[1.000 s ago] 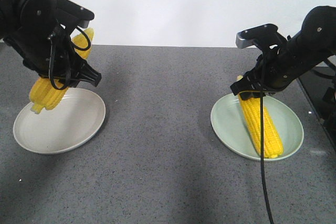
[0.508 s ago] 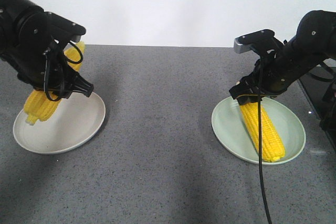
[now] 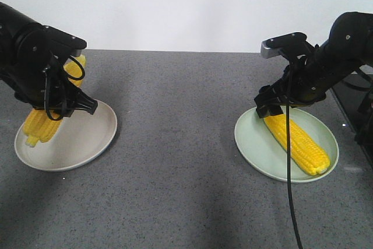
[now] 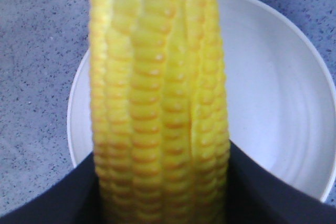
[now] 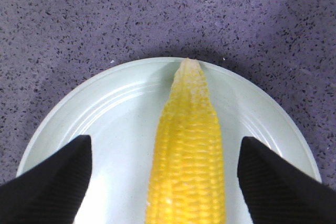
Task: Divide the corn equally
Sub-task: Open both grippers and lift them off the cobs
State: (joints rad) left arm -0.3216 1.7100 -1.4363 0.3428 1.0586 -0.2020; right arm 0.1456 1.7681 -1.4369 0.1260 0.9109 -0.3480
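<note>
One cob down on the green plate, the other not yet released over the white one.

Nearest me, my right pincer (image 5: 163, 182) is spread wide, its jaws standing clear on either side of the corn cob (image 3: 298, 142) that lies flat on the pale green plate (image 3: 256, 150), tip toward the rim; that half looks done. Farther across the grey counter (image 3: 180, 144), my left pincer (image 3: 64, 100) is pinching the second cob (image 4: 157, 103), tilted, its low end at or just above the white plate (image 4: 283, 103); I cannot tell whether it touches. What remains, I judge, is to set it down and let go: one cob per plate.
</note>
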